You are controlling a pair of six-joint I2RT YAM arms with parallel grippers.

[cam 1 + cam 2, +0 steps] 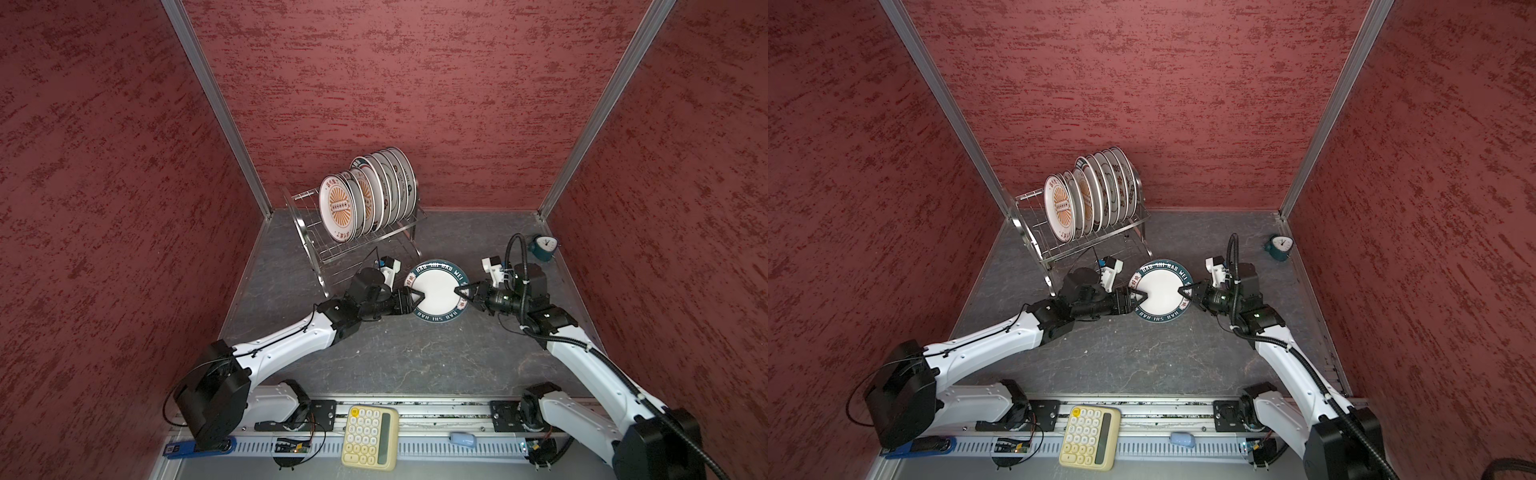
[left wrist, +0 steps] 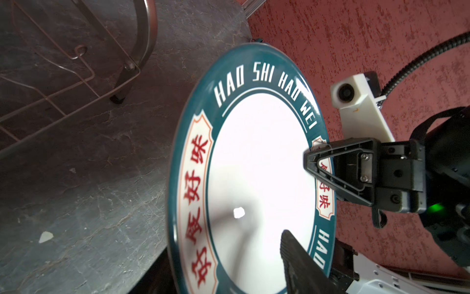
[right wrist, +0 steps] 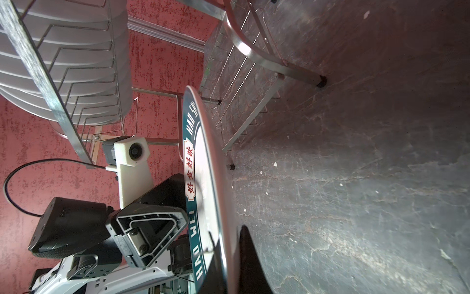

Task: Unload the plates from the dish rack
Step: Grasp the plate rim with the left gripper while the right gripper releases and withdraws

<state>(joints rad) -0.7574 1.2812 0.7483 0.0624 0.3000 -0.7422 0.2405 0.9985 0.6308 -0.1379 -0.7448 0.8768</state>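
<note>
My right pincer [image 1: 458, 291] is clamped tight on the rim of a round white plate with a dark teal lettered band [image 1: 436, 286], with one finger [image 3: 248, 254] under it and the other on its face. My left pincer [image 1: 419, 300] sits at the opposite rim. Its jaws are astride the edge with one finger [image 2: 295, 257] over the white face, but I cannot tell whether they have pinched down on the china. The plate lies face up and about level between the two, near the rack's right-hand leg. It hangs well clear of the tabletop. I judge this a two-sided hold: gripping opposite rims keeps a wide, slippery disc from tipping and lets one side take over from the other.

The other plates [image 1: 368, 195], white with orange sunburst centres or dark bands, stand on edge in the slotted top shelf of the shiny steel wire dish rack [image 1: 332, 249] at the back left of the table. They are packed close, so each offers only its upper rim for a grasp.

The table [image 1: 374, 353] is a dark grey, stone-patterned slab, scuffed and flecked with pale specks. Mottled red walls [image 1: 415, 83] with aluminium corner posts close in three sides. A small teal alarm clock [image 1: 542, 247] stands in the far right corner, well apart from the plate. A pale yellow calculator [image 1: 369, 436] lies on the rail at the near edge.
</note>
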